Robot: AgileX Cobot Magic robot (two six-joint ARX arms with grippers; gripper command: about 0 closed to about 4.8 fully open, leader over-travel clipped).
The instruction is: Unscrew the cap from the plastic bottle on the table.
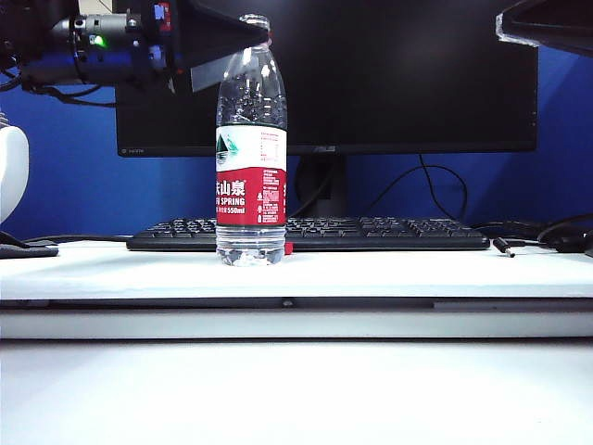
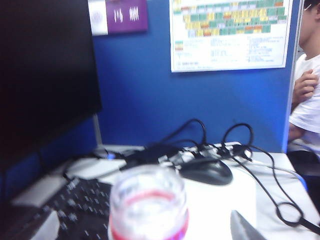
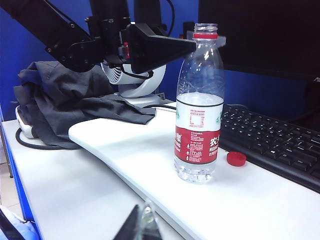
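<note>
The plastic bottle (image 1: 251,185) stands upright on the white table (image 1: 417,273), just in front of the keyboard. Its neck (image 3: 205,30) is open, with only the thin red ring around it. The red cap (image 3: 236,158) lies on the table beside the bottle's base, and shows as a red sliver (image 1: 289,247) in the exterior view. My left gripper (image 2: 145,227) is open, one finger (image 2: 244,227) on each side of the bottle's mouth (image 2: 148,197), holding nothing. My right gripper (image 3: 145,224) is shut and empty, raised high at the right, away from the bottle.
A black keyboard (image 1: 315,234) and a monitor (image 1: 371,74) stand behind the bottle. A mouse (image 2: 207,171) and loose cables (image 2: 280,200) lie at the far right. A dark jacket (image 3: 65,100) and a white fan (image 3: 135,82) sit under the left arm.
</note>
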